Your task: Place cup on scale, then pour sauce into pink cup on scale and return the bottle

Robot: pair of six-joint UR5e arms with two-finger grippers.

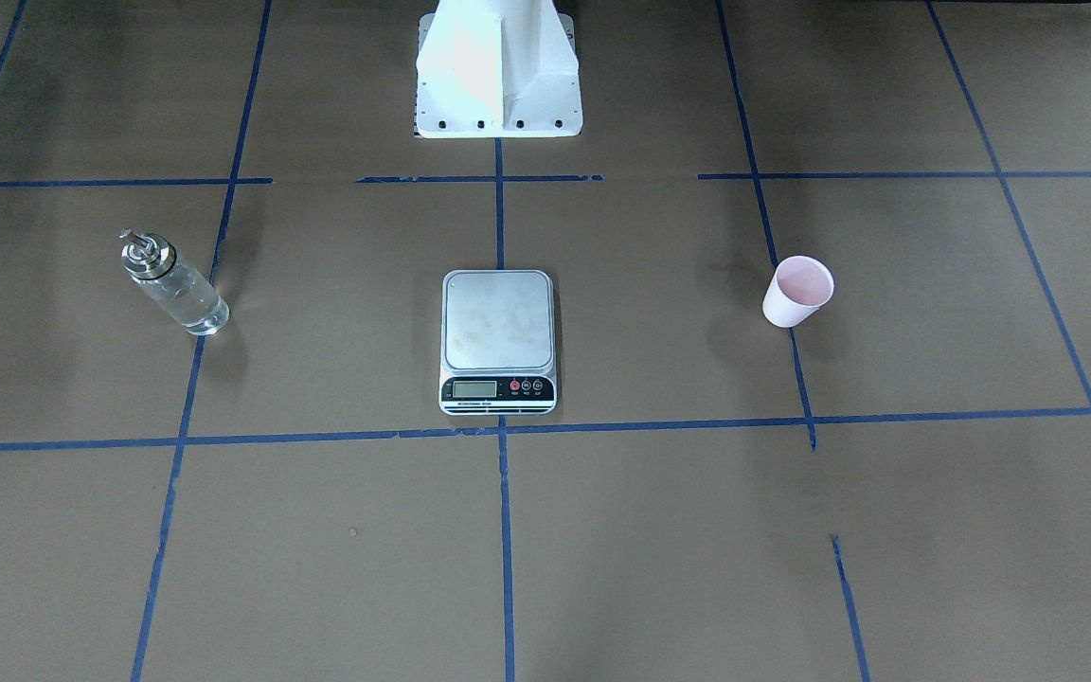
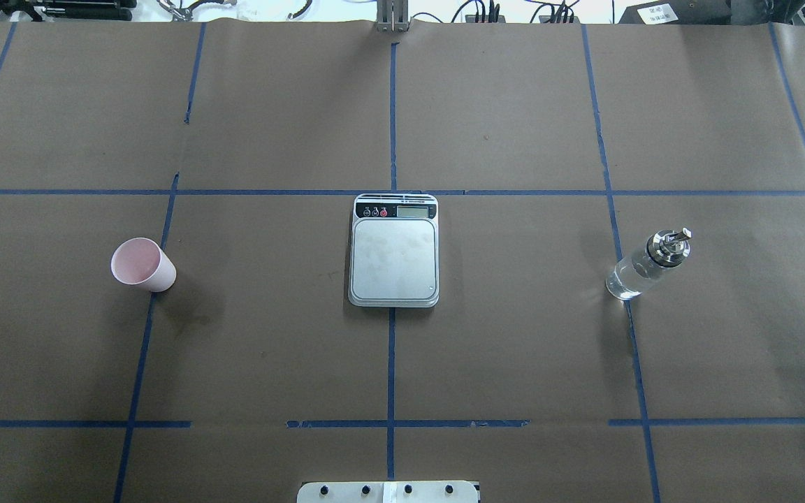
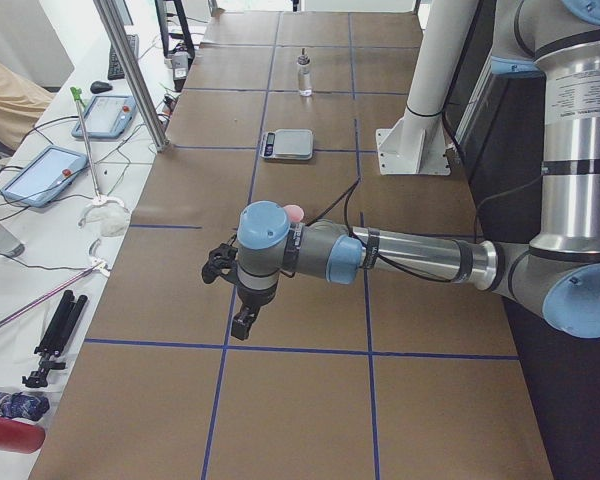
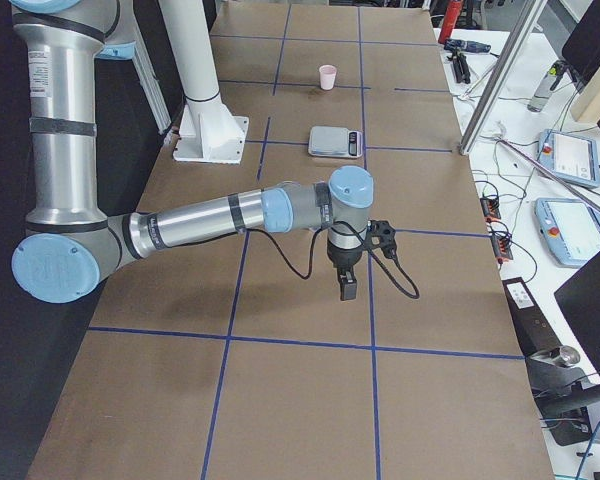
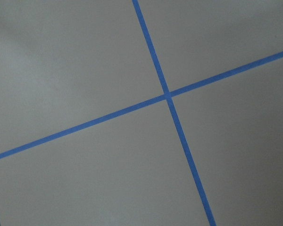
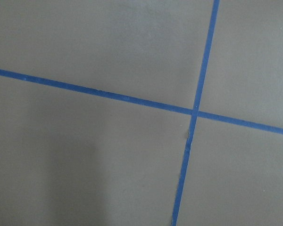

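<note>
The pale pink cup (image 2: 142, 265) stands upright on the robot's left side of the table, on the right in the front view (image 1: 797, 293). The steel scale (image 2: 394, 260) lies in the middle with nothing on its platform (image 1: 497, 322). The clear glass bottle (image 2: 647, 265) with silver cap stands on the robot's right side (image 1: 172, 284), holding clear liquid. My left gripper (image 3: 244, 322) hangs over the table near the cup (image 3: 294, 212), apart from it. My right gripper (image 4: 345, 288) hangs over bare paper. Both show only in the side views, so I cannot tell if they are open or shut.
The white robot base (image 1: 498, 71) stands behind the scale. Brown paper with blue tape lines (image 5: 167, 95) covers the table. Tablets (image 3: 42, 173), cables and a metal pole (image 3: 130, 70) stand off the table's far side. Both wrist views show only paper and tape.
</note>
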